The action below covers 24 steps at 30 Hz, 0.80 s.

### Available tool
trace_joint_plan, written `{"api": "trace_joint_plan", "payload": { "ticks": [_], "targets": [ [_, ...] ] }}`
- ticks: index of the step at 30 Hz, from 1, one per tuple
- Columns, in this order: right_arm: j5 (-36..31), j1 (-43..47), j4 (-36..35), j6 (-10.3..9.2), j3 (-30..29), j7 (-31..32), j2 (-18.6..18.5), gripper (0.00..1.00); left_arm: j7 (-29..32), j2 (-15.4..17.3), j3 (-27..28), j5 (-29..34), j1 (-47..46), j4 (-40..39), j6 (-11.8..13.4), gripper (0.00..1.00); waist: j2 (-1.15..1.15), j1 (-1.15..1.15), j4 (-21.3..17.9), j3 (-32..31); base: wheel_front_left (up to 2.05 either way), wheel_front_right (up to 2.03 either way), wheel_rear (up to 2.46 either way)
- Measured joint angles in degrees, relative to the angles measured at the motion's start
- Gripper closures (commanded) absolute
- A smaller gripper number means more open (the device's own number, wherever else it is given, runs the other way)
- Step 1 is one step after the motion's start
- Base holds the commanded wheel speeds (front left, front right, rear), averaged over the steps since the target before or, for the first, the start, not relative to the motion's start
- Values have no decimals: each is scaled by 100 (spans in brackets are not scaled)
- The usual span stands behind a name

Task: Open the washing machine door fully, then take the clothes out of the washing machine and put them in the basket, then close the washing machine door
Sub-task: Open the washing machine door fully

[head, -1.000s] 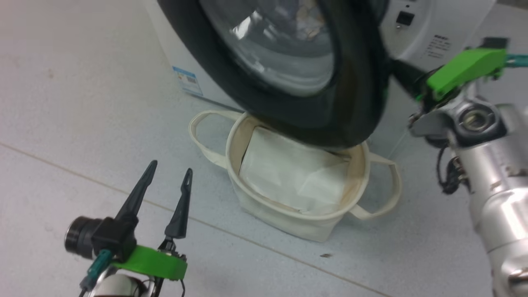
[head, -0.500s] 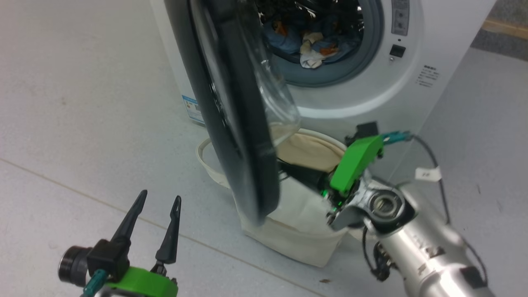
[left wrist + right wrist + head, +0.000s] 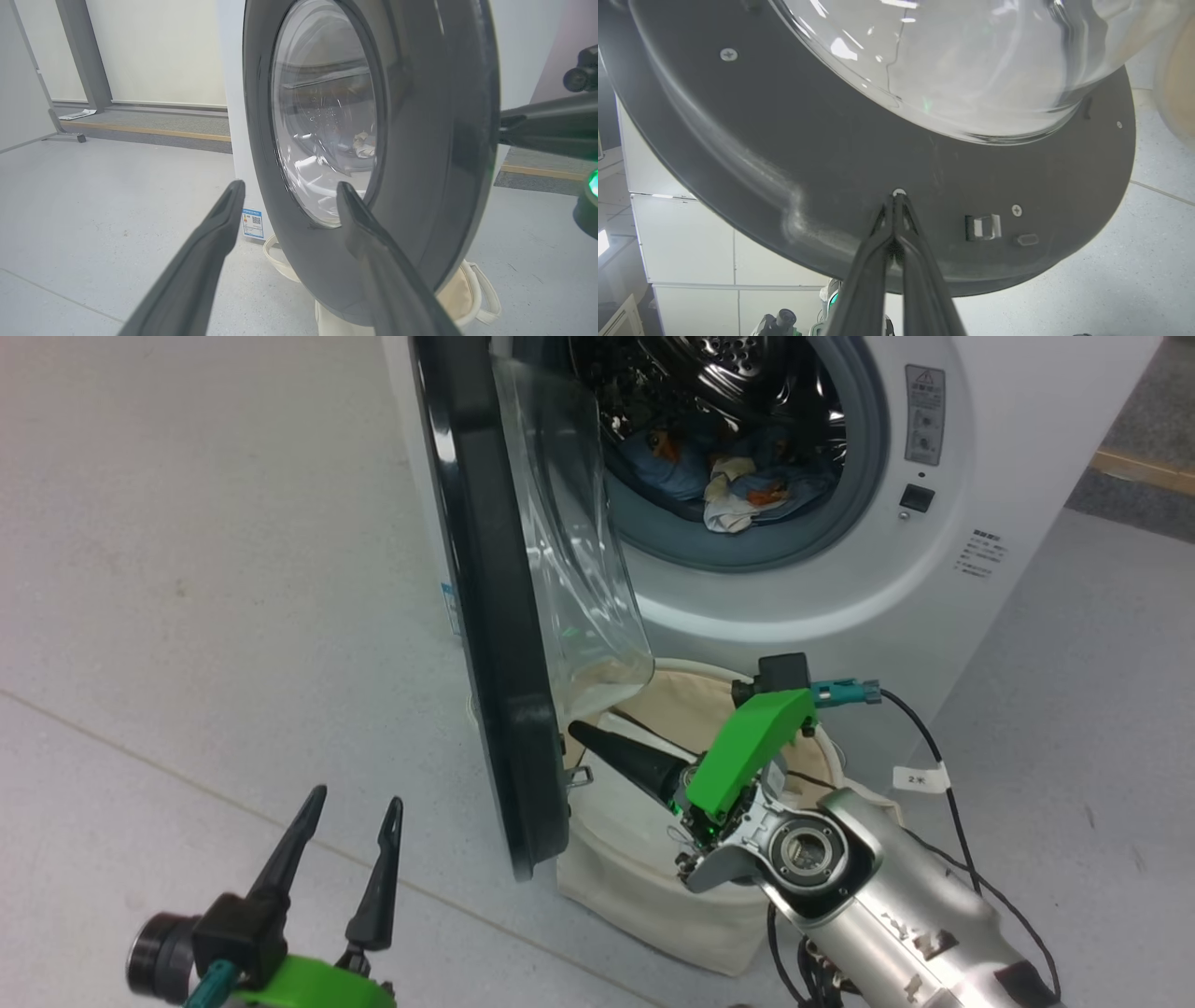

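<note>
Right wrist view: my right gripper [image 3: 896, 198] is clenched on nothing. Its two fingers are pressed flat together, and their tips touch the inner black face of the washing machine door [image 3: 822, 154], just below the glass bowl [image 3: 952, 70] and left of the small latch [image 3: 983, 227].

Head view: this gripper [image 3: 577, 730] reaches left over the basket [image 3: 653, 915], tips against the lower inner rim of the door [image 3: 495, 616]. My left gripper [image 3: 357, 795] hangs released at the near left, fingers spread and empty, well apart from the door's outer face. The left wrist view shows that gripper [image 3: 290, 185] aimed at the outer face [image 3: 444, 140].

Containers: the basket stands on the floor [image 3: 187, 569] just in front of the washing machine [image 3: 840, 597], below its opening. The door's lower edge overlaps the basket's left side. Inside the basket I see white cloth [image 3: 621, 807], partly hidden by my right arm [image 3: 887, 915]. The steel drum [image 3: 738, 364] is open to view inside the grey gasket [image 3: 864, 457]. The clothes [image 3: 738, 490], blue with orange and white patches, lie heaped at its bottom, farther away than my right gripper and to its right. The door stands swung out, edge-on to me, hinged at the opening's left.
</note>
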Motion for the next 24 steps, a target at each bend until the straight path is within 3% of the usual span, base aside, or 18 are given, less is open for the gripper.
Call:
{"api": "trace_joint_plan", "payload": {
  "ticks": [1,7,13,24],
  "targets": [
    [-10,0,-2,0,0,-82,3,0,0,5,15,-10,30,0,3,0,0,0,-15,-11,0,0,0],
    [-204,16,-166,0,-37,-420,-58,0,0,58,60,-12,101,-2,54,0,0,0,-138,-70,0,0,0],
    [-522,276,-536,0,-73,-727,-383,0,0,89,109,-65,165,-20,107,0,0,0,-270,-109,0,0,0],
    [-2046,706,-1360,0,-23,-2000,-1072,0,0,135,194,-105,325,-149,154,0,0,0,-449,-152,0,0,0]
  ]
}}
